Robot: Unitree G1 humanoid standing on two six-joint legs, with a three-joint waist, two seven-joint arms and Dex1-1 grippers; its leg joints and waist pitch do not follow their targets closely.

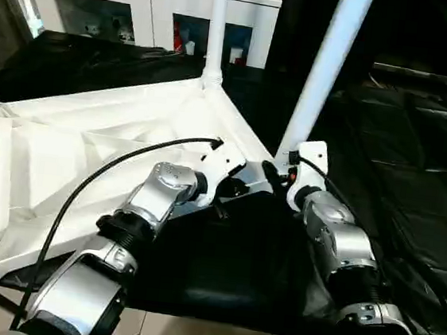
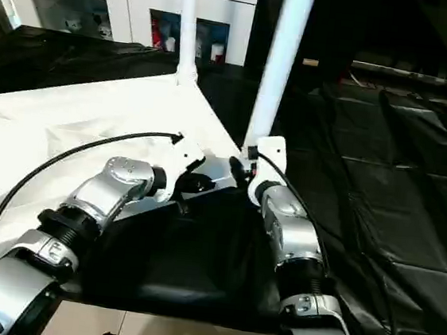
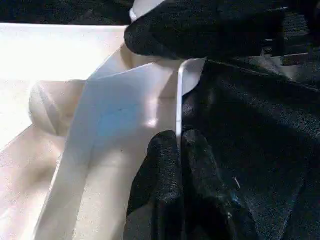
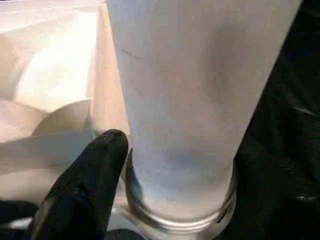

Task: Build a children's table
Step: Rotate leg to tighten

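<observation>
Left hand (image 3: 181,150) pinched on tabletop (image 1: 90,145) rim beside leg (image 1: 328,66)

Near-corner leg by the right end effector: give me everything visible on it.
The leg is a long white tube, smooth and matte, plastic by the look of it. It rises from the near corner socket of the upside-down tabletop, leaning right toward its upper end, which is cut off by the frame. In the right wrist view its base sits in a ringed collar. The right end effector is at its base, one black finger beside the tube; whether they touch I cannot tell.
</observation>
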